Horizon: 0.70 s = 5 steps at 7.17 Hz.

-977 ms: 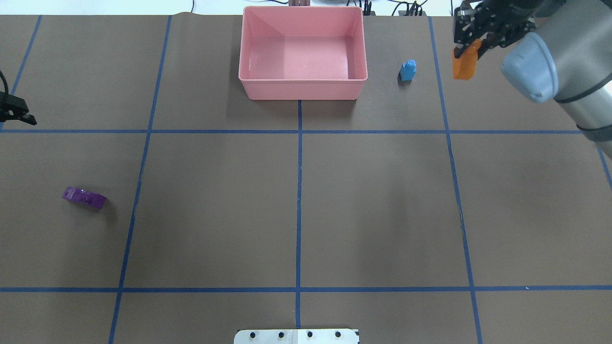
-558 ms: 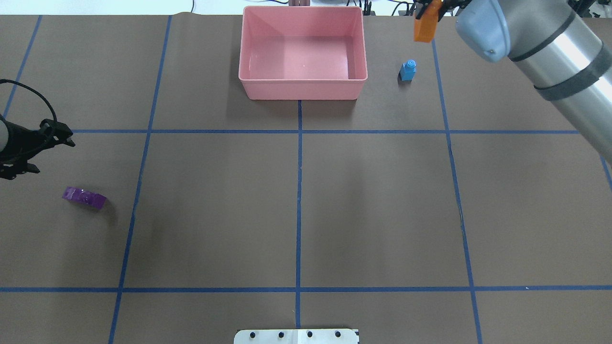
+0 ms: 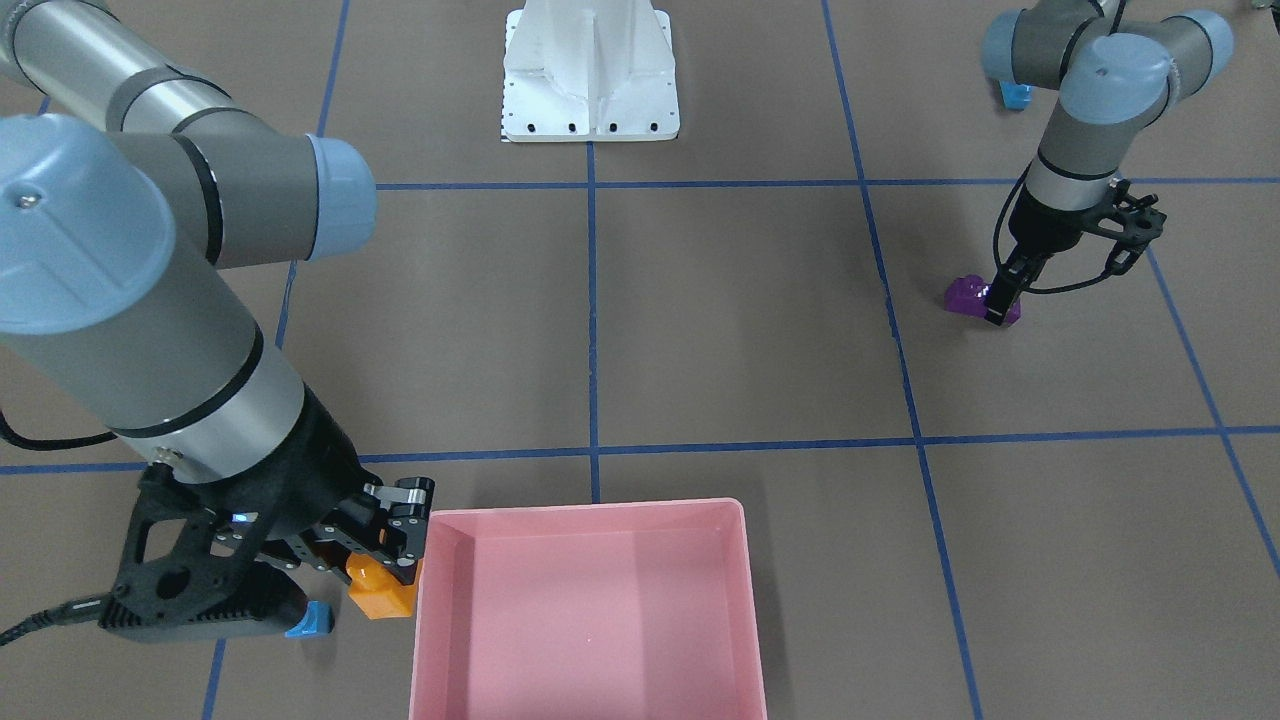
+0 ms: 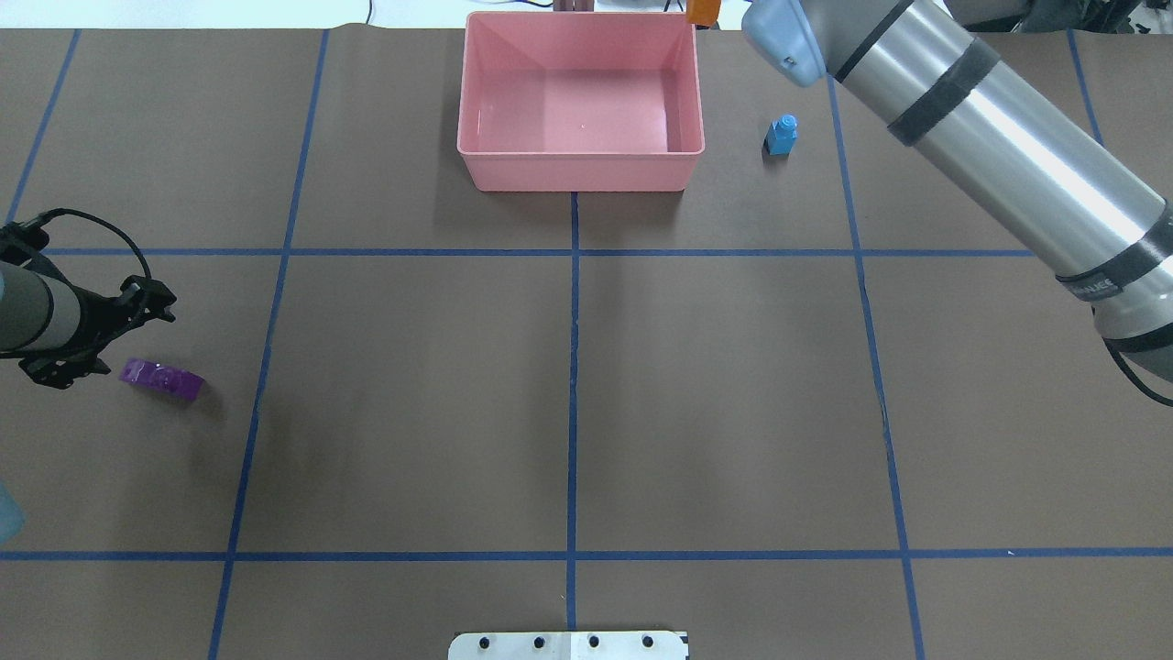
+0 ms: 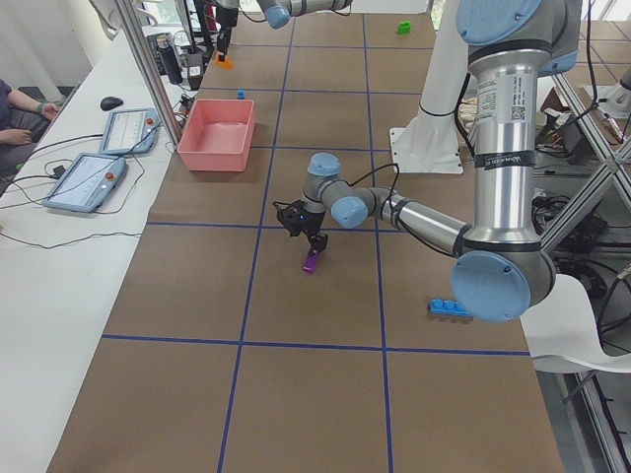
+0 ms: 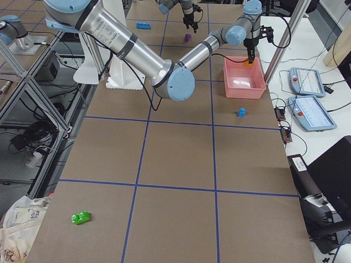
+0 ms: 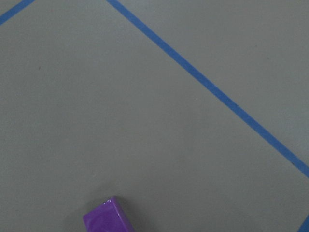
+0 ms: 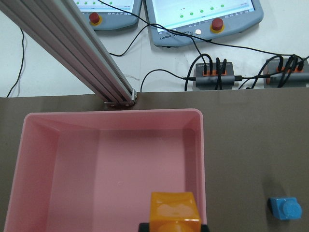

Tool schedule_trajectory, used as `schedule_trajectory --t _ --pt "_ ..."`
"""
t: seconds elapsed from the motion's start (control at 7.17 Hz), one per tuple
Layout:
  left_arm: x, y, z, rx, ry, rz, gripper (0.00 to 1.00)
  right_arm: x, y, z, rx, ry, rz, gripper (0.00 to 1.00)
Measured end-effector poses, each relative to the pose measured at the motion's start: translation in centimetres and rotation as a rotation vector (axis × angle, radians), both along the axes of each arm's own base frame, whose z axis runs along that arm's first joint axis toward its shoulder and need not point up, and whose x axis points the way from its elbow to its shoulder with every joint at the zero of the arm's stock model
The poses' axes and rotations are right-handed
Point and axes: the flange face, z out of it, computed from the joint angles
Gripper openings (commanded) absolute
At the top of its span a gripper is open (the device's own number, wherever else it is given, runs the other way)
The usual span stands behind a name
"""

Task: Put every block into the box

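Nearest the robot, the long blue block [image 5: 449, 308] lies under the left arm's elbow and the green block [image 6: 80, 217] sits out toward the table's right end, with no gripper close to either. Further out, the left gripper [image 4: 105, 339] hangs a little above the purple block [image 4: 162, 378], its jaws apparently spread and holding nothing. The block lies just off the gripper's centre, showing only at the bottom edge of the left wrist view. Its long axis runs roughly across the table, slightly skewed, so I judge the jaws should close across its short width, and bare brown table surrounds it. Beyond that, the small blue block [image 4: 781, 136] stands upright just beside the box [image 4: 577, 172] on the robot's right, apart from its wall. At the far edge, the right gripper [image 3: 390, 565] pinches the orange block [image 8: 175, 209] from above and holds it raised at the box's right-hand wall. This relation decides the drop: the front-facing view puts the block just outside that wall, while the wrist view puts it over the inner side, so I cannot tell which. In my judgement a short shift toward the robot's left, over the pink floor where no block shows, would make release safe. A metal post and cables crowd the table edge behind, so the room lies leftward, not further out
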Motion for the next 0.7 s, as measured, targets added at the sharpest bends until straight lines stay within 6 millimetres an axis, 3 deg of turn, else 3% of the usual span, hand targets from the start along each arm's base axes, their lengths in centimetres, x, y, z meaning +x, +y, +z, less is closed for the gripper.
schedule_trajectory --t 0.42,0.56,0.7 --pt "2.1 1.7 1.0 -0.072 -0.023 -0.008 1.00 -7.2 -1.1 1.6 0.104 0.042 0.035 0.00" --pt "2.4 1.9 1.0 -0.082 -0.024 -0.015 1.00 -9.2 -1.5 2.5 0.132 0.054 0.048 0.06" --pt "2.5 1.9 1.1 -0.086 -0.024 -0.019 1.00 -11.1 -1.7 2.8 0.150 0.073 0.062 0.21"
